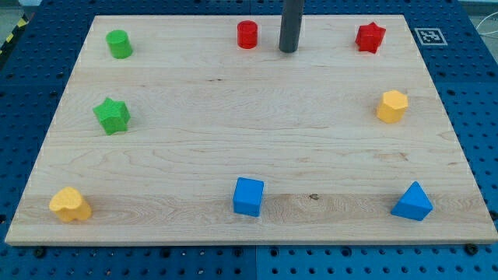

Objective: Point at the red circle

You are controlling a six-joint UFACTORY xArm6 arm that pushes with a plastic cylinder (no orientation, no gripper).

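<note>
**Tip parked just beside the red circle**

From my remote seat I see my tip (289, 50) resting near the view's top edge of the wooden board (233, 148), just to the view's right of the red circle (247, 34). A narrow strip of bare wood shows between them, so I judge they are close but not touching. That seems right for a pointing task: the rod only needs to indicate the block, not shove it.

There is no gripper on this arm — only a straight dark rod, so nothing can be spread, pressed together or pinching anything.

The red star (371, 37) sits farther to the view's right along the same top edge, well apart from the tip, so I see little risk of confusing the two red pieces.

The other blocks ring the board's edges, leaving the middle free:
- green circle (119, 44) and green star (112, 116) on the view's left
- yellow hexagon (393, 106) on the right
- yellow heart (70, 204), blue cube (248, 196) and blue triangle (412, 202) along the bottom

I'd judge the task essentially done — any closer and I might nudge the circle.
</note>
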